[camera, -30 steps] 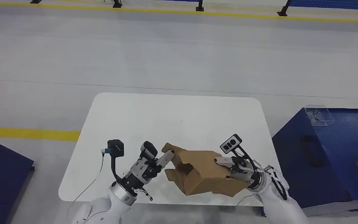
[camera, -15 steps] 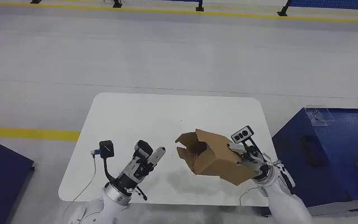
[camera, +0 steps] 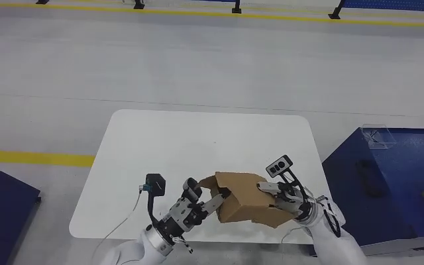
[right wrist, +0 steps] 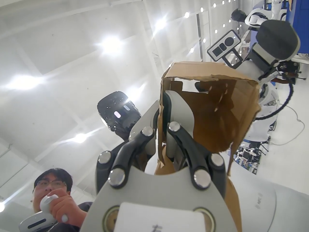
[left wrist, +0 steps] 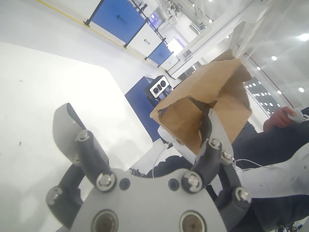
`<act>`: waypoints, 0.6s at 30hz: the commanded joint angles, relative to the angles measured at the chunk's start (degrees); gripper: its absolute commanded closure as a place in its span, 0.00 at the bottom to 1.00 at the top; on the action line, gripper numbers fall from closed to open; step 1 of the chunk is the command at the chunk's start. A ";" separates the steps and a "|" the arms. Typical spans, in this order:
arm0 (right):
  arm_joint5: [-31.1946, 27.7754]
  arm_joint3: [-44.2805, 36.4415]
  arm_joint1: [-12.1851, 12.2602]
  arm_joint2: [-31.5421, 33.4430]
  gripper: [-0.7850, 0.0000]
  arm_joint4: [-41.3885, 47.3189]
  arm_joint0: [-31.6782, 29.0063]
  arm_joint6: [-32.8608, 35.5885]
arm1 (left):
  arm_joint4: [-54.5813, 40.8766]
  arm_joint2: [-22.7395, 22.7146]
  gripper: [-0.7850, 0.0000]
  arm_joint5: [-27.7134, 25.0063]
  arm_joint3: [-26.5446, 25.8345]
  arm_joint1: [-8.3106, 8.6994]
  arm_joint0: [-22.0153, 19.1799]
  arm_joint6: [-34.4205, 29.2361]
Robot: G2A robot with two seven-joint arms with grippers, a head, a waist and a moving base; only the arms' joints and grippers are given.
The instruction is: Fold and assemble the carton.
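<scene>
Brown carton (camera: 248,195) over the near edge of the white table (camera: 199,139), partly formed, 1 open end facing the left gripper (camera: 211,202), flaps there loose and ragged. Lifted off the tabletop. Held by the right gripper only, 1 gripper at each end. Right gripper (camera: 273,197) at the carton's far end from the left one. In right wrist view, right gripper (right wrist: 162,107) closed tight on 1 carton (right wrist: 217,112) wall, cardboard edge pinched between the 2 fingers (right wrist: 178,112), 1 finger inside the box and 1 outside. In left wrist view, left gripper (left wrist: 136,112) spread wide, gripping nothing; 1 of its fingers (left wrist: 214,126) pressed against a flap at the carton (left wrist: 224,85) opening, the other finger out in free air above the table (left wrist: 48,78), well apart from the cardboard. Carton tilted in that view, 1 corner up. Blue cabinet (camera: 377,179) just beside the table on the robot's right.
</scene>
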 commanded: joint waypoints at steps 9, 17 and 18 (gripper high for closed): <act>-2.98 0.18 0.22 2.42 1.00 -2.36 -0.08 1.18 | -0.11 1.41 0.00 3.00 0.77 -0.57 -1.70 1.10; -8.86 1.47 0.49 4.02 1.00 -10.28 1.21 1.32 | -6.34 -2.90 0.00 3.83 -1.23 -0.60 0.40 4.26; -9.54 1.57 0.52 3.80 1.00 -11.77 1.23 1.57 | -7.12 -3.13 0.00 3.42 -1.68 -0.60 0.69 4.40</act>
